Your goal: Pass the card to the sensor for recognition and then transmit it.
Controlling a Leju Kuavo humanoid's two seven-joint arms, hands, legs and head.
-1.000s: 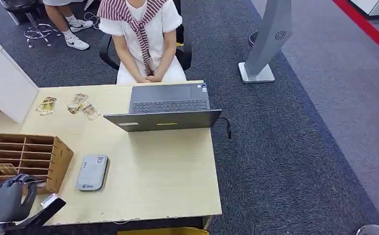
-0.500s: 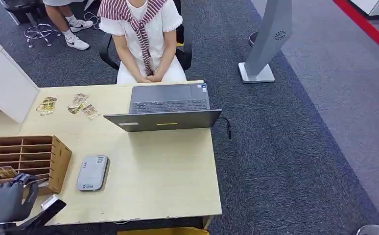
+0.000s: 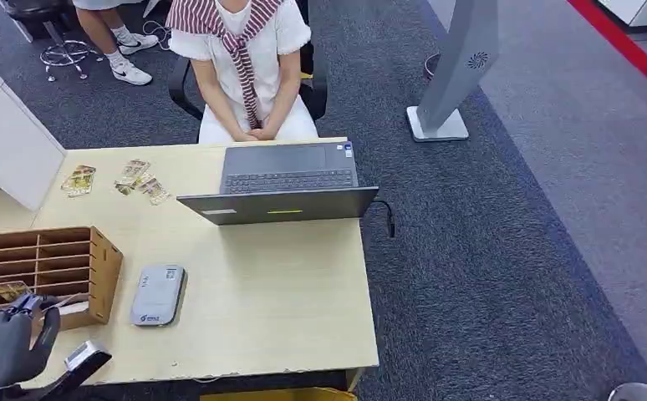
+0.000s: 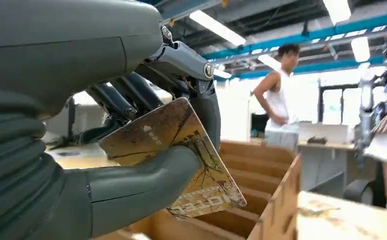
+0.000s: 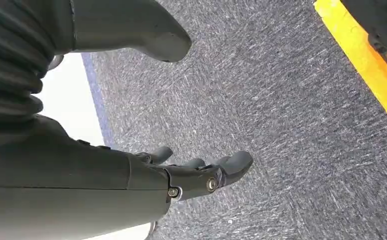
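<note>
Left hand (image 4: 131, 150) grasping the card (image 4: 174, 157), pinched between its thumb and darker fingers, just above the near edge of the wooden sorting box (image 3: 48, 271); right hand (image 5: 201, 175) released, fingers apart, hanging over the carpet. The grey sensor (image 3: 157, 294) lies on the tabletop (image 3: 278, 292) beside the box, on its far side from my left hand. Risks as I judge them: the pinch takes only part of the card, so a quick swing toward the sensor could let it twist or slip; the free corner could also catch the box wall if I move sideways before lifting. Against the earlier frame, my left hand sits higher and nearer the picture's edge, the card drawn clear of the slots
</note>
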